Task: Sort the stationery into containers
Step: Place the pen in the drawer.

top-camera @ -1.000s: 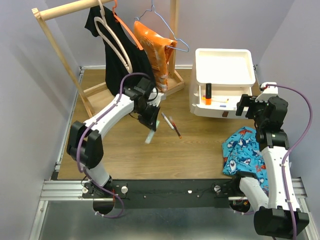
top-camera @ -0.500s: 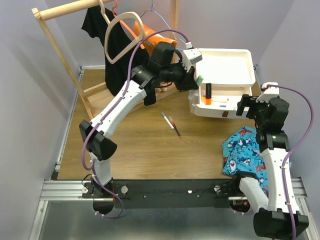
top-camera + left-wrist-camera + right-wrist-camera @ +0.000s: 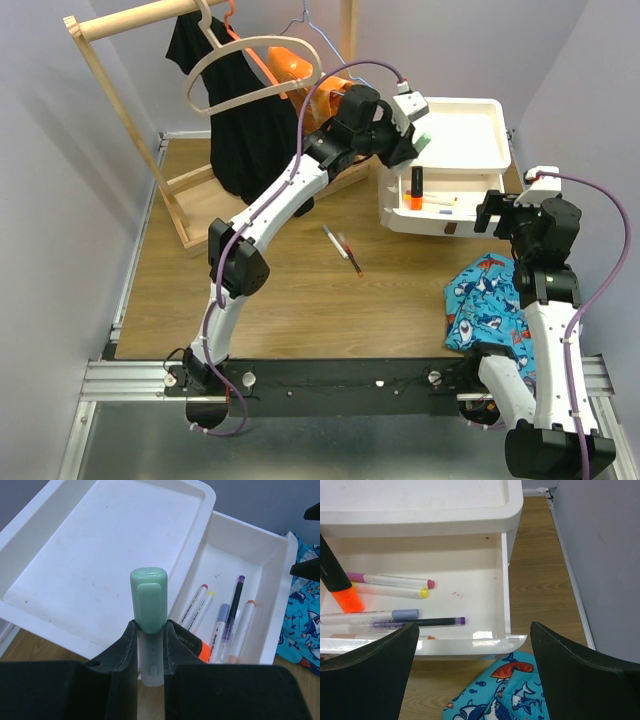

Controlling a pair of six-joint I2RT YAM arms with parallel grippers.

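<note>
Right gripper (image 3: 472, 647): held just before the open drawer (image 3: 485, 575), jaws wide apart, nothing between them — unchanged.
Loose pens (image 3: 342, 250): lying on the table (image 3: 250, 300), well apart from the drawer, not moved.
Open drawer: several pens (image 3: 395, 615) and an orange highlighter (image 3: 340, 587) are inside.
Left gripper (image 3: 150, 647): jaws clamped on the green highlighter (image 3: 148, 605) — carried further right than before, now above the tray top (image 3: 100, 555) at its edge beside the drawer.
Wooden hanger (image 3: 250, 75): swung since earlier.
</note>
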